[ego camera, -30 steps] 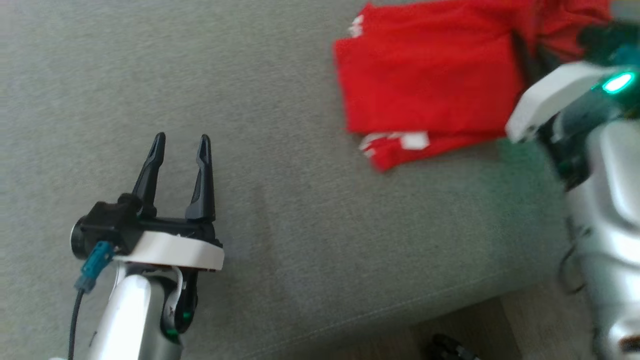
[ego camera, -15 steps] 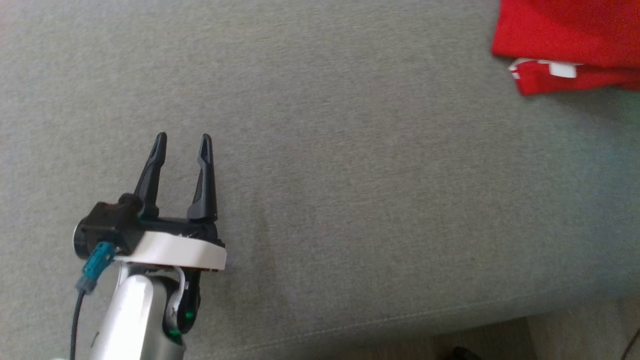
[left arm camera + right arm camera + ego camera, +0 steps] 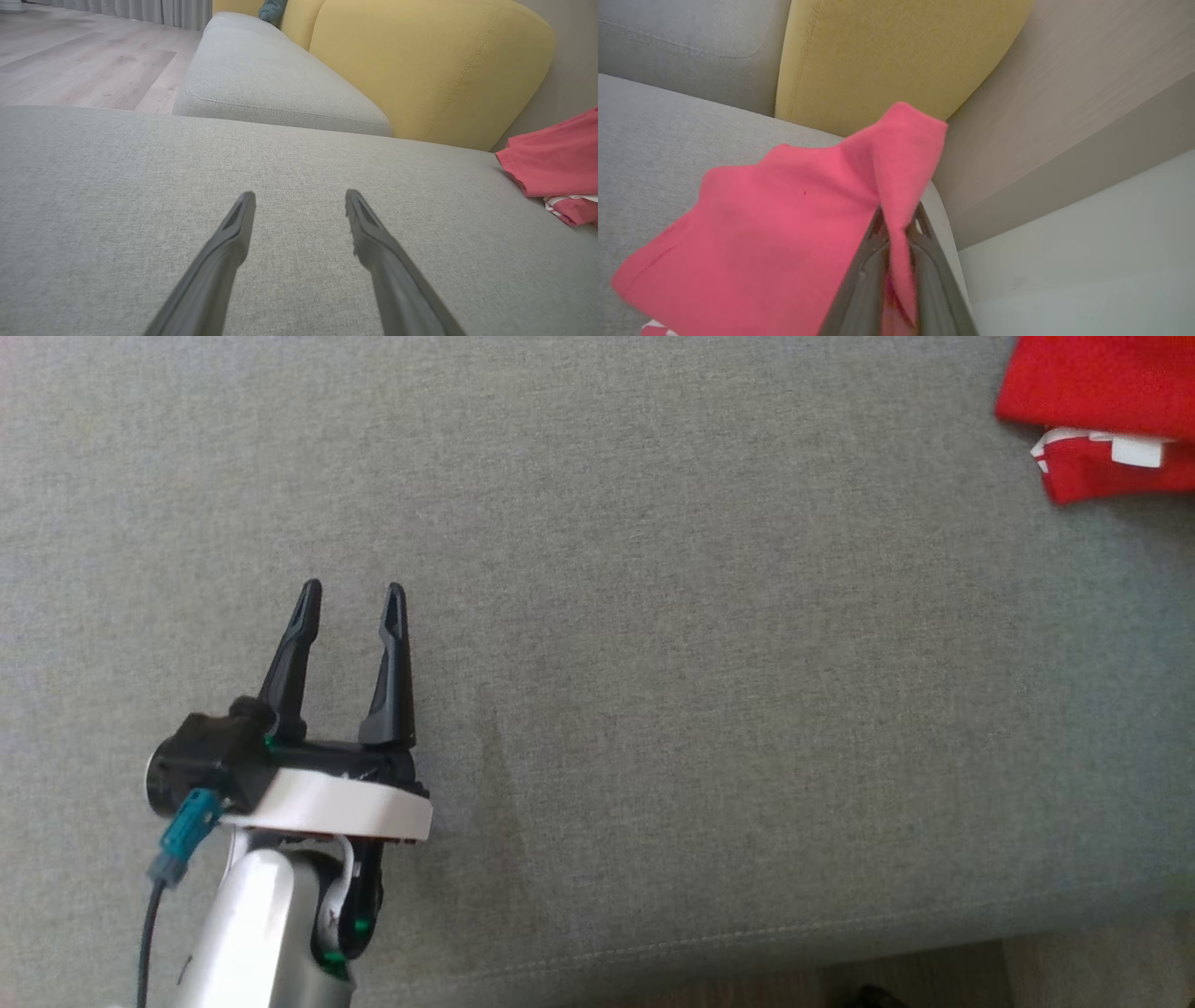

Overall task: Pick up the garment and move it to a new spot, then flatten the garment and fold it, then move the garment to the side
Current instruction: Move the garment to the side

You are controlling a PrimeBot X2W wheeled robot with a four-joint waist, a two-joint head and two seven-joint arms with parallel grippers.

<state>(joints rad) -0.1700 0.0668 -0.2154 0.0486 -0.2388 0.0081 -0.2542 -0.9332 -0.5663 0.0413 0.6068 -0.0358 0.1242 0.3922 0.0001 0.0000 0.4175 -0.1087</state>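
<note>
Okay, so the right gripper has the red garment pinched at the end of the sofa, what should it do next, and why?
Probably lower slightly and open the right gripper to let go. The red garment looks folded and lies at the right end of the grey seat cushion, with one fold pinched up between the shut jaws. The left gripper hangs open, well apart.
</note>
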